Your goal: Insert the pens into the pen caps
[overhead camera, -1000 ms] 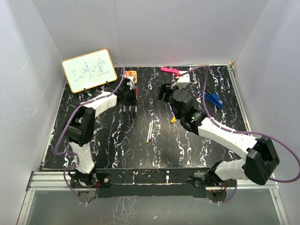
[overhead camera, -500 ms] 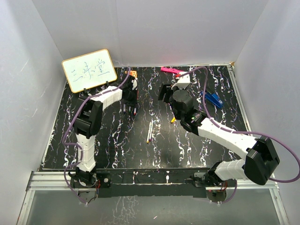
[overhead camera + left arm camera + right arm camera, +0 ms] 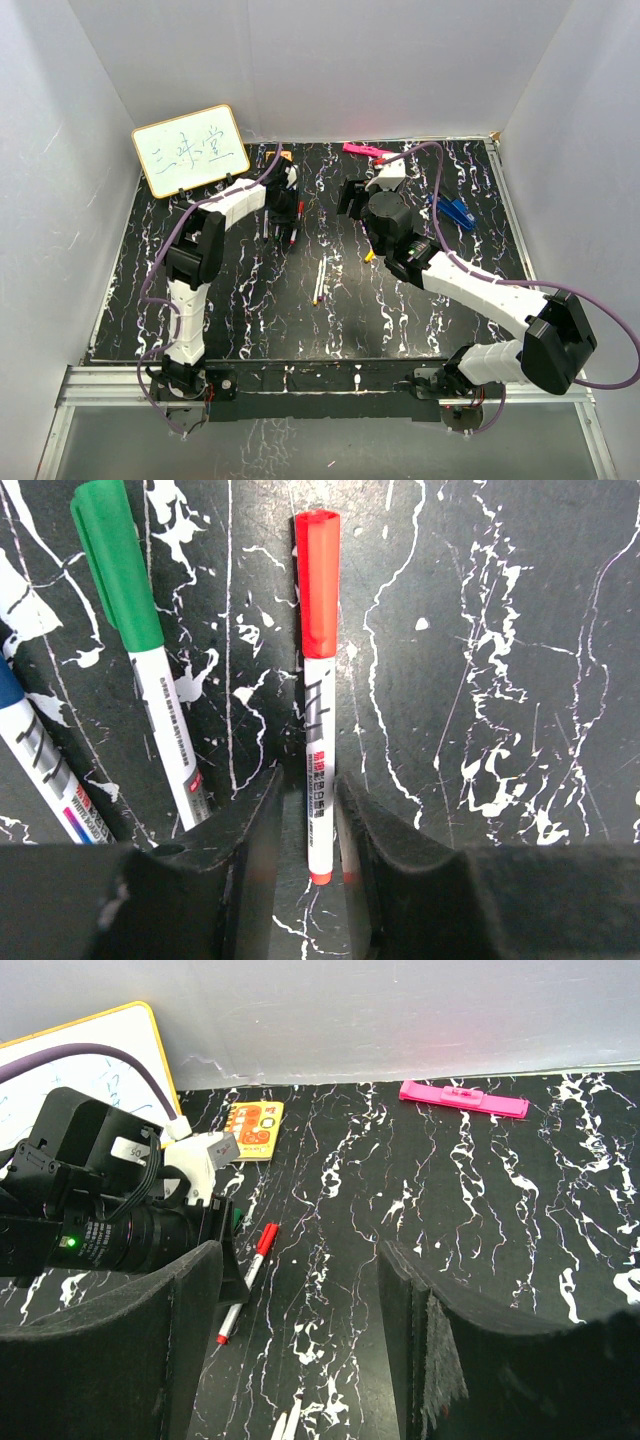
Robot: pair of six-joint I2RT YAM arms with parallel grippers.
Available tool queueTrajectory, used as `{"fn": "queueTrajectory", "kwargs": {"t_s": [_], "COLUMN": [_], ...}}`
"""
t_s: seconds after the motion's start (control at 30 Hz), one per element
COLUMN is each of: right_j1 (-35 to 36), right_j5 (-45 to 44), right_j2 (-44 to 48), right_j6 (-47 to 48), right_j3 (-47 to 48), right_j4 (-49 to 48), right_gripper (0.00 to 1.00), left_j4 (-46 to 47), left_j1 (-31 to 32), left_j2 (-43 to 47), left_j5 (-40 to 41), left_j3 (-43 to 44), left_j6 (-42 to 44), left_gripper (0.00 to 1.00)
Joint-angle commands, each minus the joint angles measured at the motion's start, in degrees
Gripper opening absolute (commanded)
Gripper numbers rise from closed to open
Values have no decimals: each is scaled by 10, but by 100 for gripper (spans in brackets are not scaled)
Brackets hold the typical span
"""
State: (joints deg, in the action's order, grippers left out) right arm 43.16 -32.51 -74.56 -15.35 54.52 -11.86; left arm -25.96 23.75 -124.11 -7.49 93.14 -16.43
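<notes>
A white pen wearing a red cap (image 3: 316, 580) lies flat on the black marbled table, its barrel (image 3: 318, 750) between the fingers of my left gripper (image 3: 307, 810). The jaws stand a little apart, with a gap on the left side. A green-capped pen (image 3: 130, 630) and a blue-capped pen (image 3: 30, 740) lie just to its left. From above, two bare white pens (image 3: 320, 280) lie mid-table and a yellow cap (image 3: 369, 256) sits under the right arm. My right gripper (image 3: 300, 1300) hangs open above the table, holding nothing, with the red-capped pen (image 3: 250, 1280) ahead of its left finger.
A whiteboard (image 3: 190, 150) leans at the back left. An orange card (image 3: 255, 1128) and a pink bar (image 3: 463, 1099) lie by the back wall. A blue clip-like object (image 3: 455, 211) sits to the right. White walls close in three sides.
My left gripper has shifted a little to the right and its jaws have parted from the red-capped pen, which now rests on the table. The right arm has stayed put.
</notes>
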Motion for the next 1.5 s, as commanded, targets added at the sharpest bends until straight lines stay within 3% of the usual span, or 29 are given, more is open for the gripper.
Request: {"fn": "queueTrajectory", "kwargs": {"t_s": [0.0,0.23,0.53,0.73,0.87,1.2,1.47], "right_j1": [0,1,-1,-7,-16,-108,-139], "right_j5": [-10,-32,-130,-193,-225,-160,-122], "right_j2": [7,9,7,3,1,10,18], "right_j6": [-3,-3,-27,-32,-36,-157,-176], "right_j3": [-3,-6,-19,-27,-36,-54,-68], "right_j4": [-25,-29,-45,-51,-45,58,77], "right_gripper": [61,63,76,76,74,70,69], "left_j4": [-19,-22,-11,17,25,4,7], "left_j1": [1,2,2,13,57,164,198], "left_j2": [-9,11,81,152,208,275,254], "left_j5": [-6,-5,-17,-31,-12,54,77], "left_j3": [16,38,49,-32,-110,-251,-256], "left_j6": [-2,-2,-4,-8,-5,-42,-63], "left_gripper": [30,32,37,38,38,38,38]}}
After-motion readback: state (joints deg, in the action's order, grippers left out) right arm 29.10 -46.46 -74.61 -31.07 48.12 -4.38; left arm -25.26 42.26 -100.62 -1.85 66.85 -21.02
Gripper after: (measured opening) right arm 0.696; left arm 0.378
